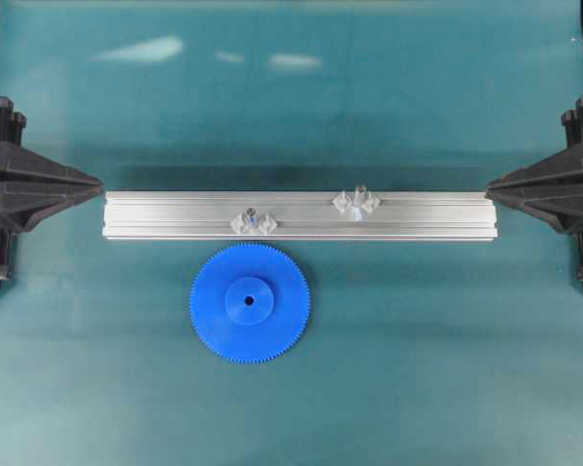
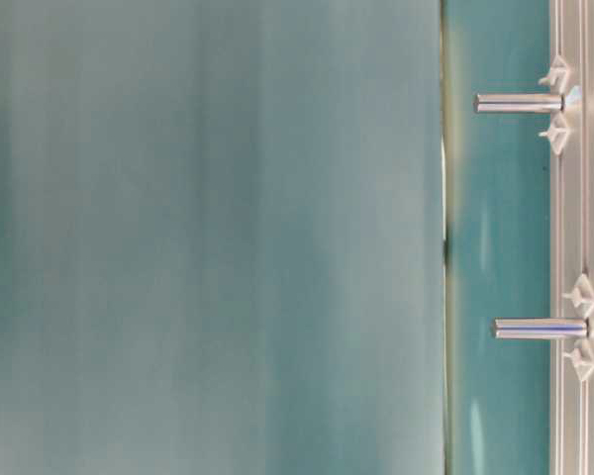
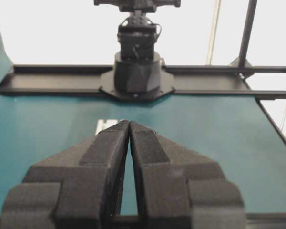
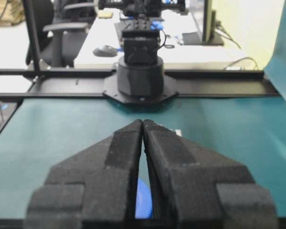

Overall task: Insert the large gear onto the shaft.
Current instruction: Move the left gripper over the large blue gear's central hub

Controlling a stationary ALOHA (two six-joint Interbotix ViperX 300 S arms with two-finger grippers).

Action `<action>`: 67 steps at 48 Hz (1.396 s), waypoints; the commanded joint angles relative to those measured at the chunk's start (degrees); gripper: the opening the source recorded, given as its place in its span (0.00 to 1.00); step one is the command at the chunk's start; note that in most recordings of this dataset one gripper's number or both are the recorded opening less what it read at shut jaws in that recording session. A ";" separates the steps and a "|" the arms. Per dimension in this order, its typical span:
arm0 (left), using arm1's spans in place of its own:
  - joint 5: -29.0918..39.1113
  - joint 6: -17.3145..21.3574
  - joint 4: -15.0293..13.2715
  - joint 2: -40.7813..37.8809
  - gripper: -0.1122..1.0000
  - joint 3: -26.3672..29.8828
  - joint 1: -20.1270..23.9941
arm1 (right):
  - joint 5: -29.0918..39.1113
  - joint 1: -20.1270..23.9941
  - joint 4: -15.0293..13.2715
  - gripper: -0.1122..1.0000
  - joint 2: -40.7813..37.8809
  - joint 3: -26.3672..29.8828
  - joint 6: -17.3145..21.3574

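Two black pincers, left (image 1: pixel 99 183) and right (image 1: pixel 490 187), sit closed and empty beside the aluminium rail (image 1: pixel 175 219). Just below it lies the bright-blue toothed plastic gear (image 1: pixel 250 303): light, stiff, likely best pinched across rim or raised hub.

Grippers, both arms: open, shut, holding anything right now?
Left gripper: shut, fingertips together, holding nothing.
Right gripper: shut, fingertips together, holding nothing; the big flat bright-blue plastic toothed gear lies free on the teal mat.
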State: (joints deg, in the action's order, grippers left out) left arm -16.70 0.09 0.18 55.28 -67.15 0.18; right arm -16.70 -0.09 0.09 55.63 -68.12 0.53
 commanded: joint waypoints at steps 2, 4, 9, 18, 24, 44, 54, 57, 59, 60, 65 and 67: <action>-0.44 -2.72 0.53 -1.67 0.20 2.90 0.18 | 0.70 -0.09 0.79 0.25 -0.97 1.58 0.18; -0.18 -3.69 0.62 -2.55 0.24 3.43 0.09 | 2.64 -0.09 1.67 0.29 -1.05 1.67 0.53; 1.14 -5.36 0.70 -5.10 0.13 5.10 -0.70 | 7.47 -0.18 2.20 0.37 -0.79 2.72 1.67; 5.19 -5.27 0.79 -10.20 0.11 8.17 -2.90 | 12.22 -0.35 2.11 0.25 0.26 3.43 2.02; 8.26 -5.27 0.79 -13.62 0.11 9.93 -3.87 | 16.35 -1.05 2.11 0.23 0.00 3.43 2.55; 21.27 -3.96 0.88 -24.52 0.11 16.35 -5.27 | 29.53 -2.72 2.11 0.23 -1.41 3.96 6.42; 27.60 -4.39 0.88 -29.79 0.11 21.09 -6.24 | 30.06 -2.72 2.11 0.23 -3.08 3.78 6.86; 30.15 -4.39 0.88 -31.38 0.11 22.85 -6.24 | 30.06 -2.72 2.11 0.23 -3.60 3.78 6.86; 31.82 -4.39 0.88 -32.52 0.11 23.73 -6.24 | 30.15 -2.90 2.11 0.23 -4.04 3.78 6.86; 32.34 -4.39 0.88 -33.05 0.11 24.26 -6.24 | 30.15 -2.99 2.11 0.23 -4.22 3.78 6.86; 33.93 -4.48 0.88 -35.95 0.11 26.10 -6.24 | 30.85 -3.52 2.11 0.23 -5.19 3.78 6.86; 33.84 -4.48 0.88 -36.83 0.11 26.72 -6.24 | 31.03 -3.60 2.11 0.23 -5.63 3.78 6.86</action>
State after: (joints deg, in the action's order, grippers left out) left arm 17.05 -4.31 0.88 19.51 -42.89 -5.80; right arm 14.24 -3.34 2.11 51.06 -65.74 6.77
